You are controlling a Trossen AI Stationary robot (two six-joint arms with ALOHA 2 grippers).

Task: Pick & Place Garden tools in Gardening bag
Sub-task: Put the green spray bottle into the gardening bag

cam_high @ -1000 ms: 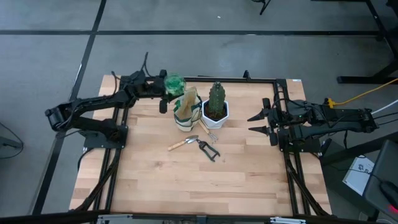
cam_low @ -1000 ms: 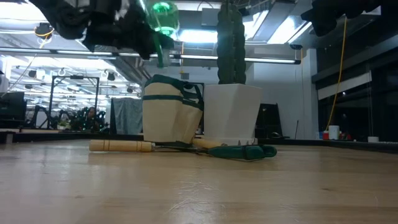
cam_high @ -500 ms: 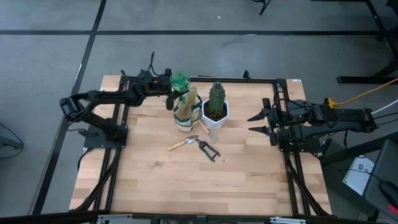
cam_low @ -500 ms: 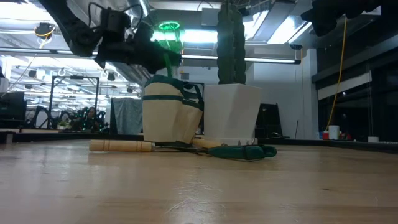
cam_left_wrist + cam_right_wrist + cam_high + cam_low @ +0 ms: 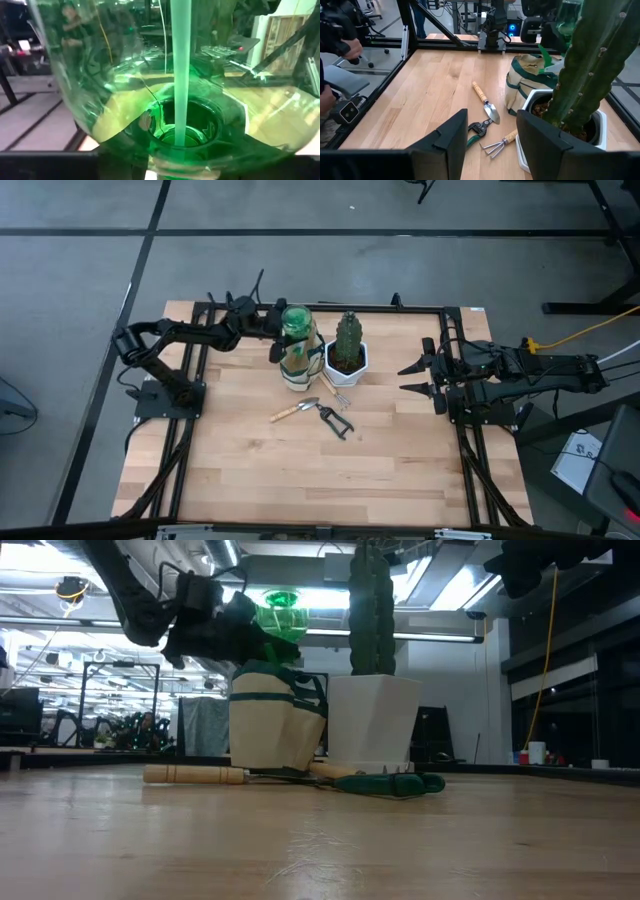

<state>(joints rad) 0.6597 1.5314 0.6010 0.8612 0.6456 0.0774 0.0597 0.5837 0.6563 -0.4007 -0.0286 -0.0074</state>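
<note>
On the table (image 5: pixel 250 470) the pruning shears (image 5: pixel 337 421), trowel (image 5: pixel 295 411) and hand fork (image 5: pixel 338 393) lie before the gardening bag (image 5: pixel 296 366); left gripper (image 5: pixel 279 337) clenched on the spray bottle (image 5: pixel 294 324) over the bag's mouth; right gripper (image 5: pixel 412 377) spread wide, empty, well apart.

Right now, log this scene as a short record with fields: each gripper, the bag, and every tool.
left gripper: shut on the spray bottle, holding it over the gardening bag
right gripper: open, waiting at the table's right side
gardening bag: upright beside the white pot with the cactus
trowel: flat on the table, in front of the bag
pruning shears: on the table beside the trowel
hand fork: on the table by the pot
</note>
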